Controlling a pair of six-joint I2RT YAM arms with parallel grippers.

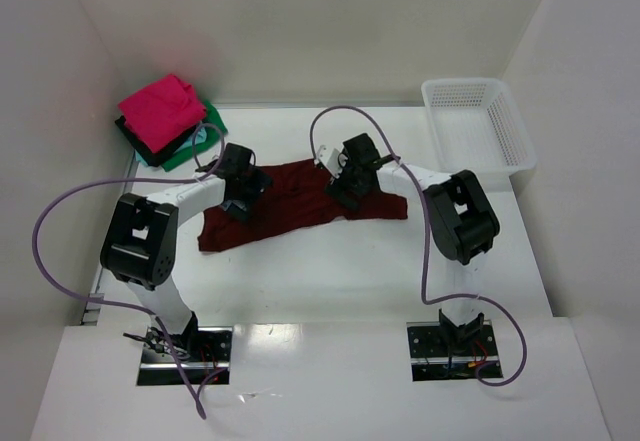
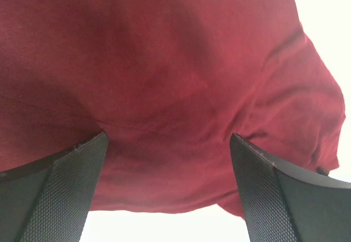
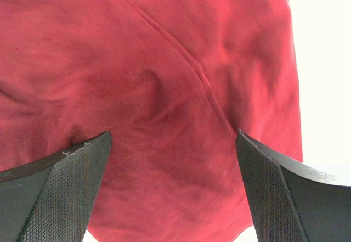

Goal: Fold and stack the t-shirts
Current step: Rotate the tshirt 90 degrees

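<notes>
A folded stack (image 1: 165,116), pink on top, sits in the far left corner; the maroon shirt (image 1: 300,211) lies wrinkled in the middle of the table (image 1: 330,281), its folding not finished, I judge; the left gripper (image 2: 167,143) and the right gripper (image 3: 173,140) hang wide open over it, holding nothing.

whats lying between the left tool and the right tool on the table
Only the crumpled dark red cloth t-shirt. It spans the whole gap from the left tool to the right tool, as the top external view shows best.

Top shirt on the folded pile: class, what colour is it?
The top shirt is bright pink; the top external view shows it best.
</notes>
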